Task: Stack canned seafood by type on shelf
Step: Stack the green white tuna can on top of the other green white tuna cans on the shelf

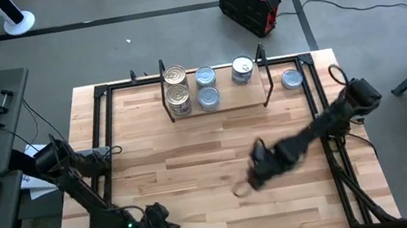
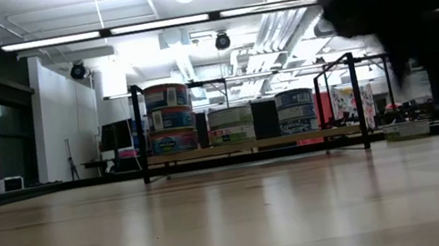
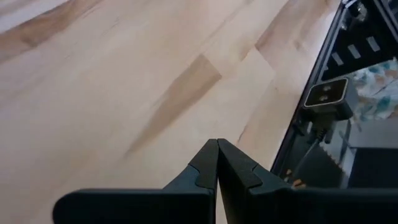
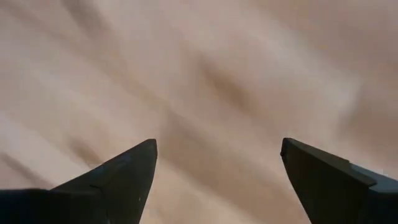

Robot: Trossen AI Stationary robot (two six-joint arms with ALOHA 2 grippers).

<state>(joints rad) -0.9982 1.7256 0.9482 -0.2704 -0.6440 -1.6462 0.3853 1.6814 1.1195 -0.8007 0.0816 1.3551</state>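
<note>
At the near edge of the table point(image 1: 197, 173), toward its left corner, we see the left end effector point(image 3: 217, 163) with its fingers pressed together, holding nothing. Farther in, over the bare wood right of the table's middle, we see the right end effector point(image 1: 242, 188), its fingers spread wide with only table surface between them; it grips nothing.

Along the far edge stands the shelf point(image 1: 219, 105), a light board with black wire uprights. On it we count tins in groups: two gold tins point(image 1: 176, 85) at its left end, two silver-blue tins point(image 1: 206, 87) just beside them, and a single silver tin point(image 1: 242, 69) toward its right end. In the low view these show as stacks of different heights. One more silver-blue tin point(image 1: 291, 78) sits on the table just off the shelf's right end, near the far right corner.
</note>
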